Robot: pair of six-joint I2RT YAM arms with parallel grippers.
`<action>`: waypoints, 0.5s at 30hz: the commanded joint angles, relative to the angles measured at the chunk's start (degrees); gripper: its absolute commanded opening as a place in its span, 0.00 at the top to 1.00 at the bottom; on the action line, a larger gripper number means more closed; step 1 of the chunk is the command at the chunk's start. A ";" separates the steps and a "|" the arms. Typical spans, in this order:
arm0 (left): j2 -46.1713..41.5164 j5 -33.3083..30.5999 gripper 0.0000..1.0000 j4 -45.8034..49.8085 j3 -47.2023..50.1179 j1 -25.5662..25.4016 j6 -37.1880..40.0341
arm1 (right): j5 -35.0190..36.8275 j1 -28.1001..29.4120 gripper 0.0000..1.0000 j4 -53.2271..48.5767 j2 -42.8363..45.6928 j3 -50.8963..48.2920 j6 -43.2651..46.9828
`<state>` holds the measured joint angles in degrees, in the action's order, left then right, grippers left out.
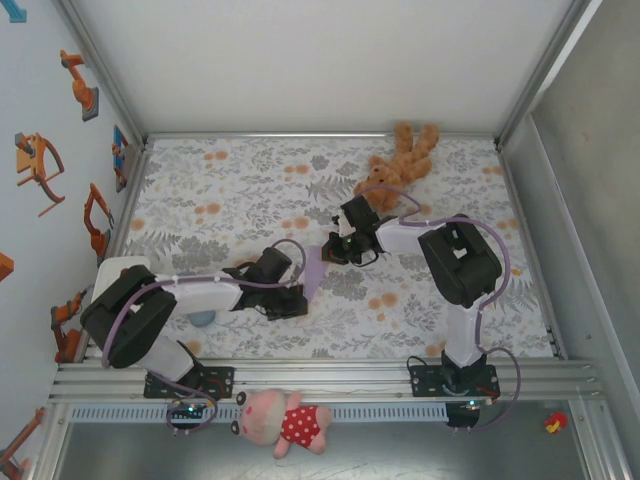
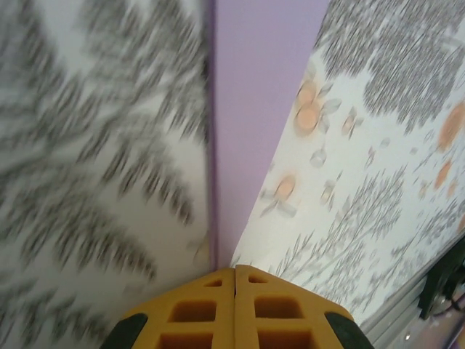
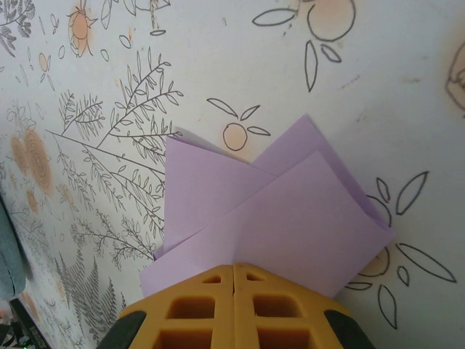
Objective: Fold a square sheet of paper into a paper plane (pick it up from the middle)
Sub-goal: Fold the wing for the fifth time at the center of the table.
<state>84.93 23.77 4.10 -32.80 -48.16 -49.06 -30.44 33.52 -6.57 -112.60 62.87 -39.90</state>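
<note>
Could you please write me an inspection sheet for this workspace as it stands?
Surface: floral cloth lying flat over the table.
Job's things: lilac paper, folded into overlapping layers, mid-table between both arms.
Clutter: teddy at the far edge; pig toy in front of the near rail; grey-blue pad partly under the left arm.
Pincers: left pincer shut on the paper's edge; right pincer shut on the paper.
Cables: purple cables looped along both arms; no snag seen.
Surroundings: pale walls; robot stickers on the left wall.
</note>
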 commanded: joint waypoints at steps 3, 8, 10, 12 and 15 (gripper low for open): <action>-7.86 -2.05 0.98 8.13 -0.92 -0.44 1.76 | 9.43 0.23 1.00 -4.69 -4.36 -1.97 -0.66; -8.81 -3.51 0.96 5.90 -6.22 1.05 3.15 | 9.27 0.23 1.00 -4.56 -4.13 -1.99 -0.70; -5.11 -2.84 0.96 3.33 -8.38 2.19 3.36 | 9.17 0.22 1.00 -4.42 -4.17 -1.88 -0.81; -0.29 -1.75 0.97 1.00 -10.97 3.13 3.40 | 8.74 0.15 1.00 -4.23 -4.25 -1.75 -0.89; 6.73 -1.70 0.98 -0.88 -14.53 4.29 3.79 | 8.30 0.23 1.00 -3.63 -3.95 -1.95 -0.97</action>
<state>87.35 21.71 5.08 -45.45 -44.77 -47.05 -30.46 33.52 -6.50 -112.60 62.87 -40.56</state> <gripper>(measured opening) 0.042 0.050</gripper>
